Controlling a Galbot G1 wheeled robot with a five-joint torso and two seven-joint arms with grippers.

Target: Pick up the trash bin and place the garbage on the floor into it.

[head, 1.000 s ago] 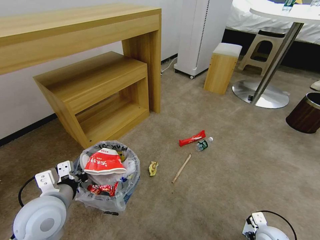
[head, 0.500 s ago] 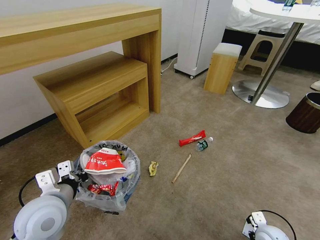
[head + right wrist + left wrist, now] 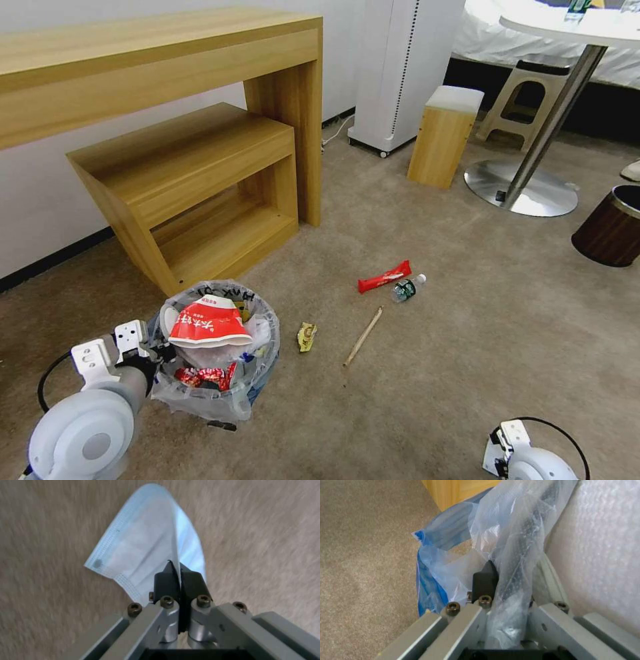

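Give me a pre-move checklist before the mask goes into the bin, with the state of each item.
1. Right end effector holds the mask: ok, fingers are pinched shut on one edge, the rest hanging free above the floor.
2. Left end effector grips the trash bin: ok, shut on its rim and liner.
3. Room in the bin: ok, a red and white paper cup lies below the rim.
4. Bin upright: ok, its rim looks level.
5. Litter left on the floor: not ok, red wrapper, small bottle, wooden stick and small yellow wrapper remain.
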